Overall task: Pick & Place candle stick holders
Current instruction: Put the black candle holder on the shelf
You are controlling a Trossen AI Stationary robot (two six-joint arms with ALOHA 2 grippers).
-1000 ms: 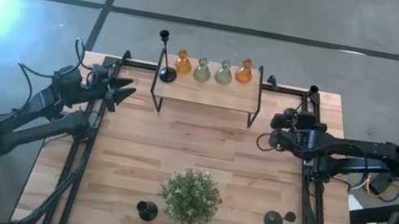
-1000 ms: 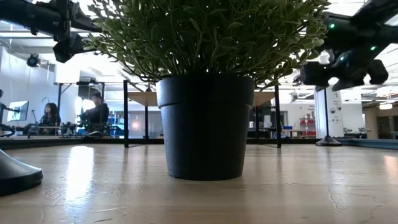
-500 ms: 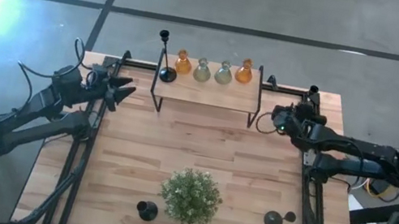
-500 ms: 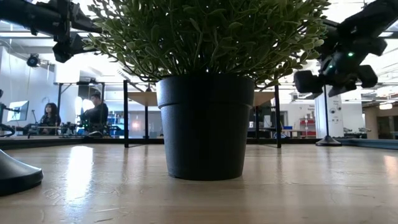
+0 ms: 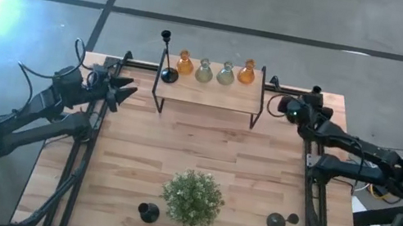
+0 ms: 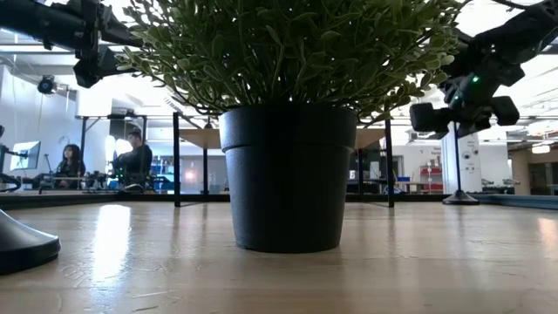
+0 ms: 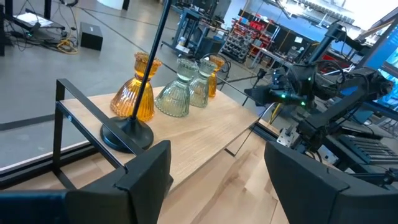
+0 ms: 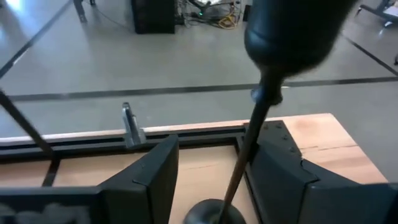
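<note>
Right hand (image 8: 214,180) at the worktop's (image 5: 204,147) far right corner, fingers spread either side of an upright candle holder (image 8: 261,118), grip uncertain. Left hand (image 5: 124,91) open, another holder (image 7: 134,118) just ahead.

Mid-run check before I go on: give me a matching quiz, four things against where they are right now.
Things:
1. left gripper
2. right gripper
3. potted plant
4. glass vases

Places:
A. in a row on the raised shelf
B. front middle of the table
C. back right corner, fingers on either side of a candle stick holder stem
D. left edge of the table, open and empty

Pairs: 1-D, 2-C, 3-B, 4-A
</note>
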